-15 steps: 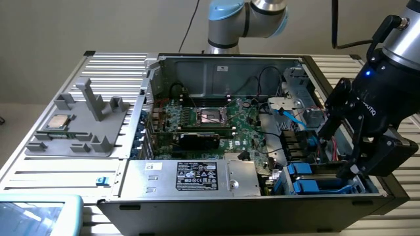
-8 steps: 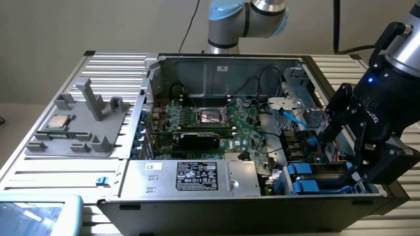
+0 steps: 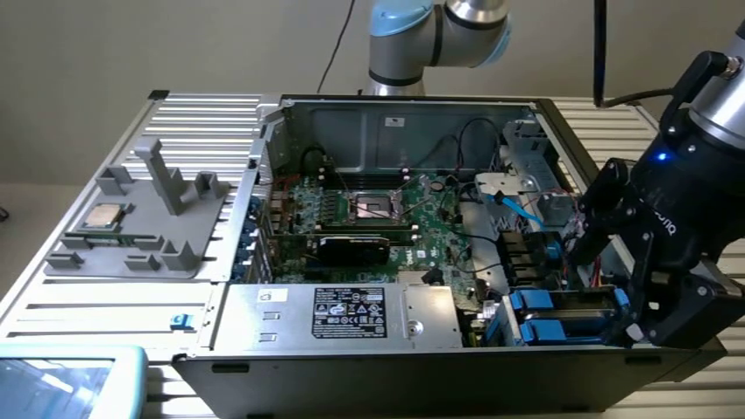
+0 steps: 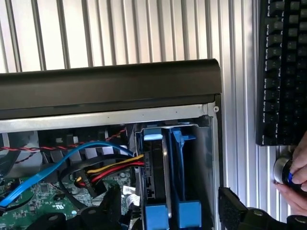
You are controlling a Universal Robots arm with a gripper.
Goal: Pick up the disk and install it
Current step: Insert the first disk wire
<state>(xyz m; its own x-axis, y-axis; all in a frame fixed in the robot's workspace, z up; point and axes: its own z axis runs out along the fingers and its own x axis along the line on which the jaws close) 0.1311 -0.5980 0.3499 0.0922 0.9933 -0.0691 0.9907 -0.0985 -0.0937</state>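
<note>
Two blue-edged drives stand side by side in the drive bay (image 4: 211,143) at the corner of the open computer case (image 3: 396,113). The drive (image 4: 152,167) nearer the motherboard has yellow, red and blue cables running to it. The disk (image 4: 184,167) sits beside it in its bright blue carrier with no cables, and its blue front (image 3: 547,330) also shows in the exterior view. My gripper (image 4: 170,211) hangs right over the bay, open. Its black fingers (image 4: 109,206) stand one on each side of both drives, holding nothing. In the exterior view the gripper (image 3: 629,301) is at the case's right corner.
A grey fixture (image 3: 140,244) on the exterior view's left carries a small silver processor chip (image 3: 107,215). The motherboard (image 3: 372,218) and a labelled power supply (image 3: 349,314) fill the case. A black keyboard (image 4: 283,72) lies outside the case, and a person's hand (image 4: 295,179) holds a knob there.
</note>
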